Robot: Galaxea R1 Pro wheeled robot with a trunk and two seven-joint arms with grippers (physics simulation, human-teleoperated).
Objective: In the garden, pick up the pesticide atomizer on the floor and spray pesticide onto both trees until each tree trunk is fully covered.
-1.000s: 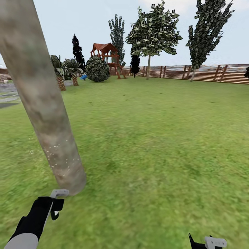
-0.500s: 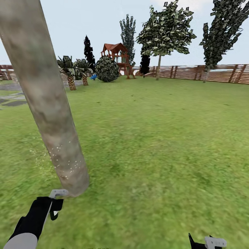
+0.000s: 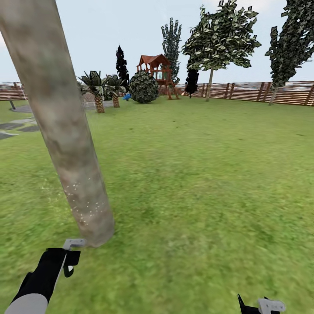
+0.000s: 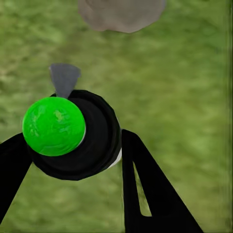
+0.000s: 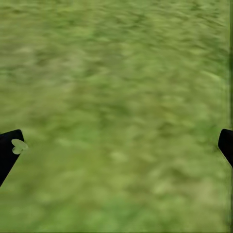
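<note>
A thick grey-beige tree trunk (image 3: 65, 131) rises close in front at the left, leaning in the head view. Its lowest part carries a dusting of white pesticide specks (image 3: 83, 203). My left gripper (image 3: 69, 261) hangs just before the trunk's base, shut on the pesticide atomizer (image 4: 73, 138), a black round body with a bright green cap and a grey nozzle (image 4: 64, 78). The nozzle points toward the trunk's foot (image 4: 121, 12). My right gripper (image 5: 116, 145) is open over bare grass, low at the right (image 3: 258, 306). A second tree (image 3: 210, 83) stands far off by the fence.
Green lawn (image 3: 196, 174) stretches ahead to a brown slat fence (image 3: 253, 91). Far back are a red-roofed play tower (image 3: 157, 72), a round bush (image 3: 143, 87), low palm-like plants (image 3: 98, 87) and dark narrow trees (image 3: 122, 63). Grey paving slabs (image 3: 13, 128) lie at the far left.
The whole view has swung left, so the distant things sit further right in the picture. Both arms keep their places in the frame, and the left gripper still holds the atomizer.
</note>
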